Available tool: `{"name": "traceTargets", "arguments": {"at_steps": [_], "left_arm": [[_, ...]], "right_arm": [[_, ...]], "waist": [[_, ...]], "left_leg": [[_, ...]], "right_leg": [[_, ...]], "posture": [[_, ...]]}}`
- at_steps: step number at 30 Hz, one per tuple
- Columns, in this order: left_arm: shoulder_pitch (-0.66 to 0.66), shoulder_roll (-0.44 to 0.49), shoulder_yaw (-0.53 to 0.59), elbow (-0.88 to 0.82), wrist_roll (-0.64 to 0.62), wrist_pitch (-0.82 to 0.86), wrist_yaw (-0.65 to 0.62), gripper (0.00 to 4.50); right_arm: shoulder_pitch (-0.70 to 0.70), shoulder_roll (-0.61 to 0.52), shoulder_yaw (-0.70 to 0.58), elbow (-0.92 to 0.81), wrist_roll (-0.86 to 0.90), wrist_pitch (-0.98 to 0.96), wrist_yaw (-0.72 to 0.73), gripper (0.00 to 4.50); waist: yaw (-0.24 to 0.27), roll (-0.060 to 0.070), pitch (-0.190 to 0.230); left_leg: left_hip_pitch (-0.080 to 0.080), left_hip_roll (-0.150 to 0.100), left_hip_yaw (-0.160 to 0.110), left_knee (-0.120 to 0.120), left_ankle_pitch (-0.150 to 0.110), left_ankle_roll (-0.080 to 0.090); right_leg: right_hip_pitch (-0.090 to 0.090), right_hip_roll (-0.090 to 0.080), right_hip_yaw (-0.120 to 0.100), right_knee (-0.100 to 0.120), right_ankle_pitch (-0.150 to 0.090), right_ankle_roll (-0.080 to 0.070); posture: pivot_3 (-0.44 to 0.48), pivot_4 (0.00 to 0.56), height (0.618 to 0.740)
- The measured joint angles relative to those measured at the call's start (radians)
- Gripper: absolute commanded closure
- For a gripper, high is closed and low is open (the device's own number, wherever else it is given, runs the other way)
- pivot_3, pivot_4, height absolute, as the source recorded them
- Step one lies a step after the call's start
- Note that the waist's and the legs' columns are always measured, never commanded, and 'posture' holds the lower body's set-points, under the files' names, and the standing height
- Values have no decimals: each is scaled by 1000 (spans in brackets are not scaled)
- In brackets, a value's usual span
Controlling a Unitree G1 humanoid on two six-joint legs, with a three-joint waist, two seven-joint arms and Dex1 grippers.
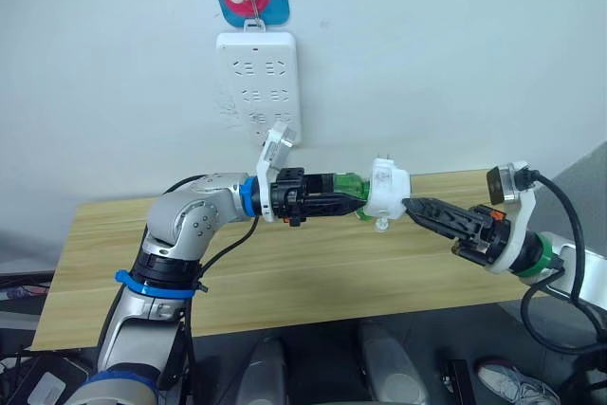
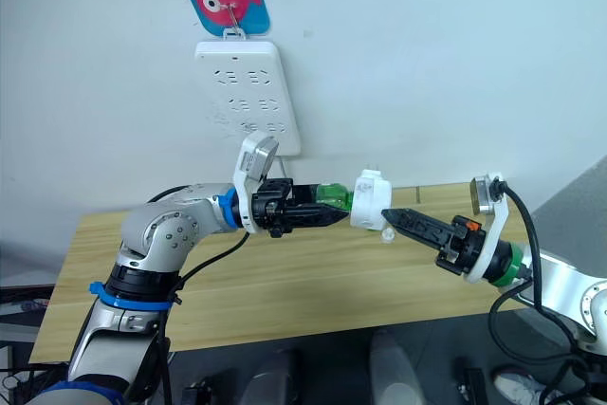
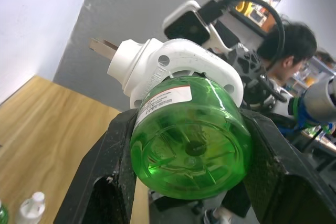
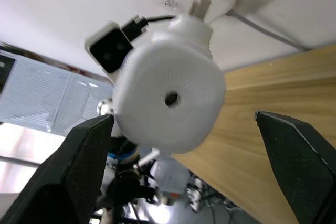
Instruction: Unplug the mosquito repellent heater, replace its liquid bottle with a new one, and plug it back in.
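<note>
Both prongs (image 3: 102, 47) show; right gripper (image 4: 184, 156) seemingly clear of heater (image 4: 168, 98).

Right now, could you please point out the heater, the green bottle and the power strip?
heater (image 1: 389, 185): left eye view, white body.
green bottle (image 3: 191, 140): left wrist view, round base.
power strip (image 1: 256, 82): left eye view, socket face.

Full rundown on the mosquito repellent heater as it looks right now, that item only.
The mosquito repellent heater is a small rounded unit of white plastic with a round hole in its face and two metal prongs pointing up. It is unplugged, held in the air above the wooden table. A green liquid bottle is seated in it, and the left end effector is shut on that bottle. The right end effector is at the heater's other side with its fingers spread open.
</note>
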Motion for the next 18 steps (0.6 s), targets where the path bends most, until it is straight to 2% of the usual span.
{"name": "traceTargets", "arguments": {"at_steps": [6, 18], "left_arm": [[0, -2, -2, 0, 14, -20, -16, 2203], [0, -4, -1, -3, 15, -41, -46, 2203]], "right_arm": [[-64, 87, -1, 23, 0, 17, -25, 0], [-139, 133, 31, 56, 0, 66, -36, 0]], "waist": [[1, 0, 0], [1, 0, 0]], "left_leg": [[0, 0, 0, 0, 0, -1], [0, 0, 0, 0, 0, -1]], "right_leg": [[0, 0, 0, 0, 0, 0], [0, 0, 0, 0, 0, 0]], "posture": [[-172, 195, 740], [-159, 196, 740]]}}
